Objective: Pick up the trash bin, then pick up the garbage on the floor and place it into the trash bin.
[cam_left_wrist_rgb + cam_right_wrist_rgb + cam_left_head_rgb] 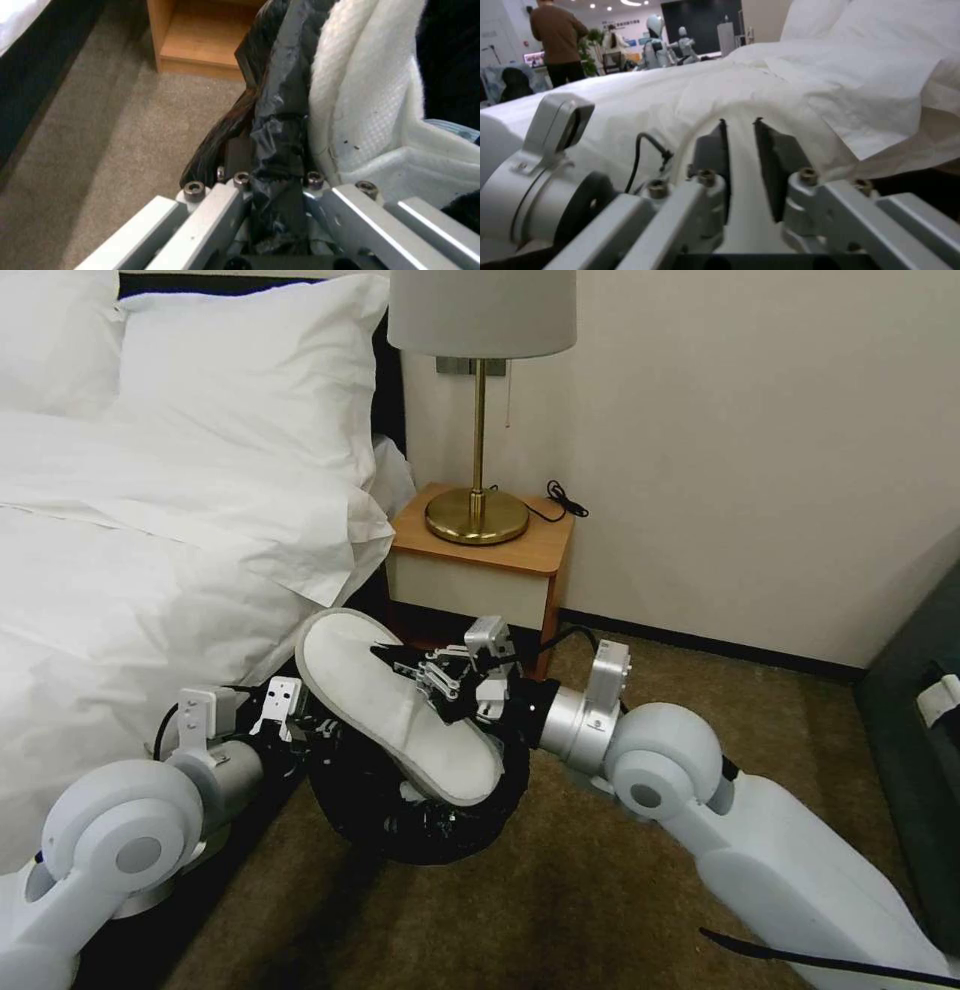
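My left gripper pinches the crinkled black liner at the trash bin rim, while my right gripper is letting go of the flat, fuzzy white slipper tilted over its mouth.

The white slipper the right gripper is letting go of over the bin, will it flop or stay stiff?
Probably fairly stiff: the white slipper keeps a flat sole while the right gripper's parted fingers are over its middle. It looks thin and fabric-like, so likely light. It lies tilted across the trash bin, whose rim the left gripper grips, so it may perch, not drop in.
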